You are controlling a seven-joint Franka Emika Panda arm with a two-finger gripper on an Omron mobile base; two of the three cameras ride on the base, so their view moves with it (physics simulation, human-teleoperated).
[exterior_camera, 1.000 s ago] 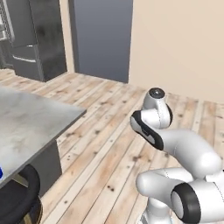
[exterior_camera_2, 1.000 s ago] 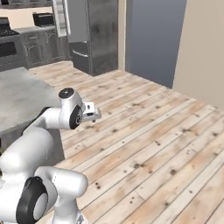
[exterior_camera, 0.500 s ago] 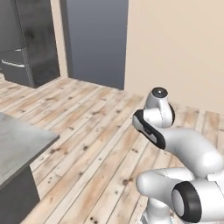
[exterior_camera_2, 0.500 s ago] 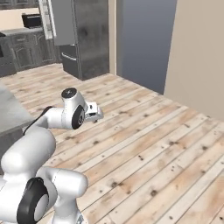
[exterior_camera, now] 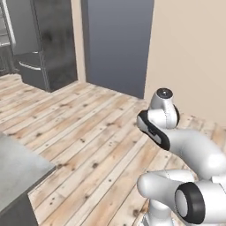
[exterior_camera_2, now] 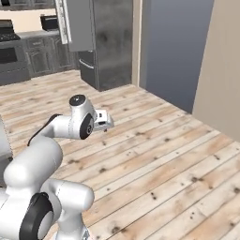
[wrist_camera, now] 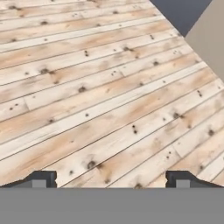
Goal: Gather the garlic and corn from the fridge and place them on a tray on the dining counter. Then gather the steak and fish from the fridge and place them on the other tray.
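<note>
Down at the near left, a corner of the grey marbled surface (exterior_camera: 20, 176) pokes in, and high over the wooden floor (wrist_camera: 109, 96) the hand (wrist_camera: 112, 178) hangs wide open, fingertips (wrist_camera: 41, 178) far apart, holding nothing. Farther back the fridge (exterior_camera_2: 110, 44) stands tall and dark grey, pale drawer handle showing, with a grey-blue door panel (exterior_camera: 117, 44) beside it and bare planks in between.

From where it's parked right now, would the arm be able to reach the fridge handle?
Probably not. The fridge stands well across the wooden floor, and the open, empty gripper is tucked near the base, pointing at bare planks. Nothing blocks the way; the base likely needs to drive closer first.
</note>
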